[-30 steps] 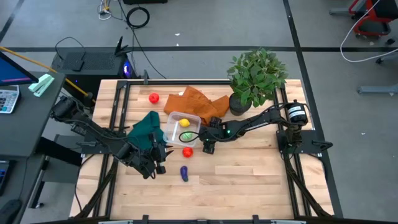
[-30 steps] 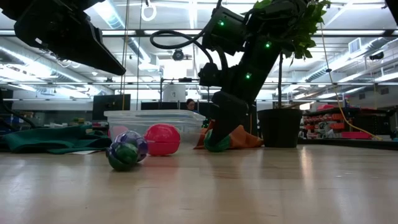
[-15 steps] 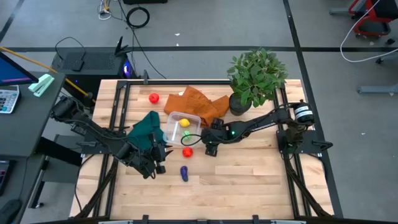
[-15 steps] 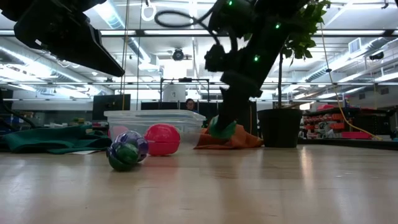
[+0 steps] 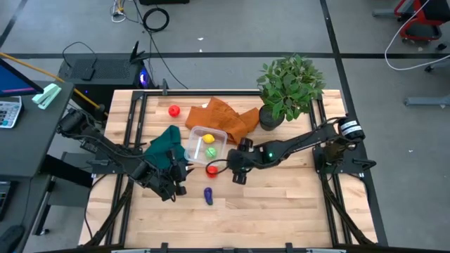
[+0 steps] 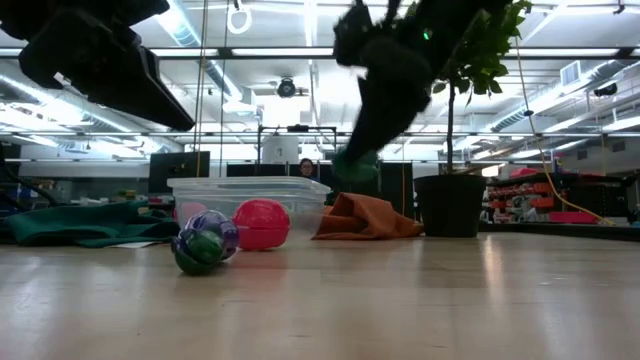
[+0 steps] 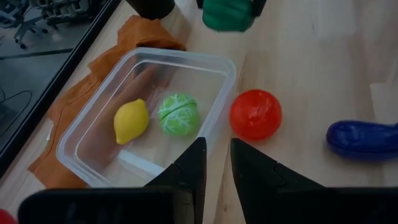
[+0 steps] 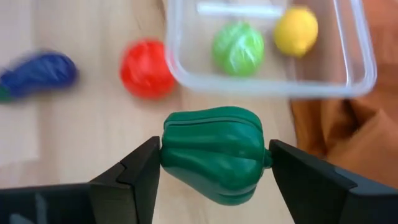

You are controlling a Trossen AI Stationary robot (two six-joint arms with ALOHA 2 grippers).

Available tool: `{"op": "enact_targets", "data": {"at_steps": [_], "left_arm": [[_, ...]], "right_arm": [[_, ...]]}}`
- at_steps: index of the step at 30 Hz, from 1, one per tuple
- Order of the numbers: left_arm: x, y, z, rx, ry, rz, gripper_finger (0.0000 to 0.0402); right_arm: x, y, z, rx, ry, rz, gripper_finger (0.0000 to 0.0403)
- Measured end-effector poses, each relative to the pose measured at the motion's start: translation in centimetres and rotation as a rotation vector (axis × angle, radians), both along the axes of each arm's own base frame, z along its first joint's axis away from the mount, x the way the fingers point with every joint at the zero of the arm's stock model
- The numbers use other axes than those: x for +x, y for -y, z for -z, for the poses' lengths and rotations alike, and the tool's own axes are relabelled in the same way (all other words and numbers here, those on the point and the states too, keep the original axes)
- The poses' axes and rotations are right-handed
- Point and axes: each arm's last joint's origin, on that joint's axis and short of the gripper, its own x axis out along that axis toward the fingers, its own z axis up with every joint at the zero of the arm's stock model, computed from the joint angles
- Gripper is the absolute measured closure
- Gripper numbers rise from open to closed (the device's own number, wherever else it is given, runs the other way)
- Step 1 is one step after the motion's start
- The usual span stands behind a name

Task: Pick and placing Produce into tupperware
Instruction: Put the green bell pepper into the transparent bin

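Observation:
The clear tupperware [image 5: 218, 133] stands mid-table and holds a yellow lemon [image 7: 131, 121] and a yellow-green cabbage [image 7: 179, 114]. A red ball [image 5: 211, 169] rests on the wood beside its near wall. A purple eggplant [image 5: 208, 195] lies nearer the front edge, and another red piece [image 5: 174, 109] lies far left. My right gripper [image 8: 214, 155] is shut on a green pepper [image 8: 214, 152], above the table and near the box's near right corner. My left gripper [image 7: 214, 168] hangs left of the eggplant, with only a narrow gap between its fingers and nothing in it. My right gripper pinches the green pepper by two opposite sides [image 8: 171, 149] between its two fingers [image 8: 140, 171]. The fingers slant down at it from the table's right. The pepper [image 6: 355, 165] is lifted clear of the table.
An orange cloth [image 5: 221, 116] lies behind and partly under the box, and a dark green cloth [image 5: 166, 144] lies to its left. A potted plant [image 5: 288, 88] stands at the far right. Bare wood stretches along the near and right sides.
My right gripper has risen with the green pepper and drifted a little toward the near edge. The pepper was low at the table by the orange cloth and now hangs well clear above it. The grip has stayed the same.

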Motion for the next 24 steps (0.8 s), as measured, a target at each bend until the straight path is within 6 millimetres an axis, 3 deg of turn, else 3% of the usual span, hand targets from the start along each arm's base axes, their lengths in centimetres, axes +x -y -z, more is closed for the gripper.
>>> {"op": "enact_targets", "data": {"at_steps": [11,24], "left_arm": [[-0.8,-0.7,-0.5,0.045,-0.002,-0.047,0.0324],[-2.1,-1.7,-2.1,0.056,0.037,-0.089,0.0324]], "right_arm": [[1.2,-1.2,-2.9,-0.012,0.105,-0.061,0.0171],[2.8,1.6,-3.5,-0.059,0.218,-0.08,0.0171]]}}
